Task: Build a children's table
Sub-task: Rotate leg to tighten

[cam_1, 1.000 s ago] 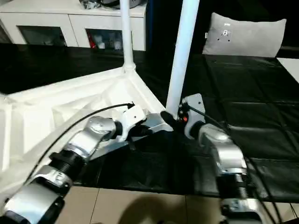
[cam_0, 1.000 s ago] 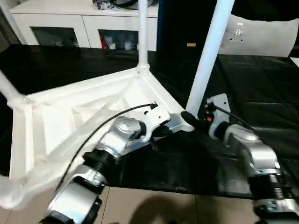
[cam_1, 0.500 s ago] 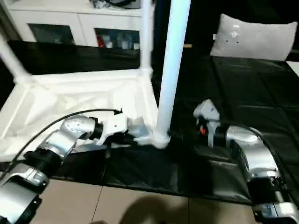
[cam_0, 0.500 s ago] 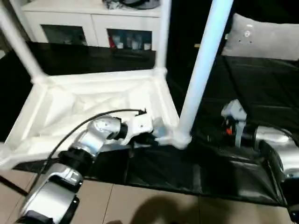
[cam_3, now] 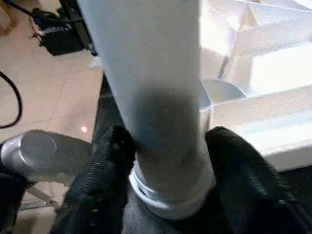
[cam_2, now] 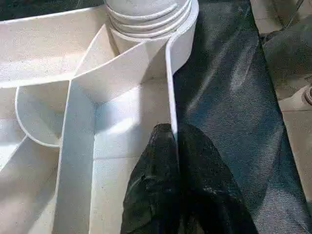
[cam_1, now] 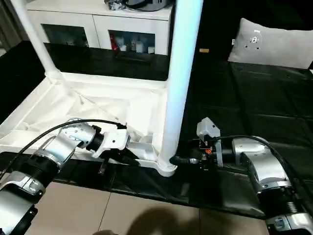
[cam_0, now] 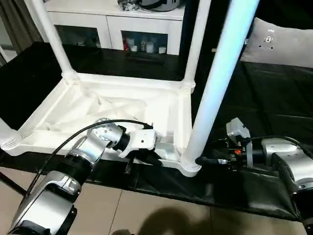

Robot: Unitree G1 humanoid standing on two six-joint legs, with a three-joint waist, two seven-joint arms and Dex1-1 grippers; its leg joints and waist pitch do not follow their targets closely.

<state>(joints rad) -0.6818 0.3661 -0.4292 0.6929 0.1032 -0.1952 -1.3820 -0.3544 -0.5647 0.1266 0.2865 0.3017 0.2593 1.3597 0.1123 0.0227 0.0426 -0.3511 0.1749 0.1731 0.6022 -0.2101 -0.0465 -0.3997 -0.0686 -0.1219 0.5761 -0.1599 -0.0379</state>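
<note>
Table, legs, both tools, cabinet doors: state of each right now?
Table: upside down on the black mat, ribbed underside up.
Near corner leg: upright in its socket.
Left tool: shut on the table's rim wall.
Right tool: fingers either side of the near leg's base.
Cabinet doors: closed.

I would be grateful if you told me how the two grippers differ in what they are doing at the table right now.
The left gripper is pinched shut on the thin rim wall of the table top; the right gripper has its jaws spread around the base of the near leg. The left reaches in from the table's near edge, the right from the side at the corner socket. Both work at the same near corner.
</note>
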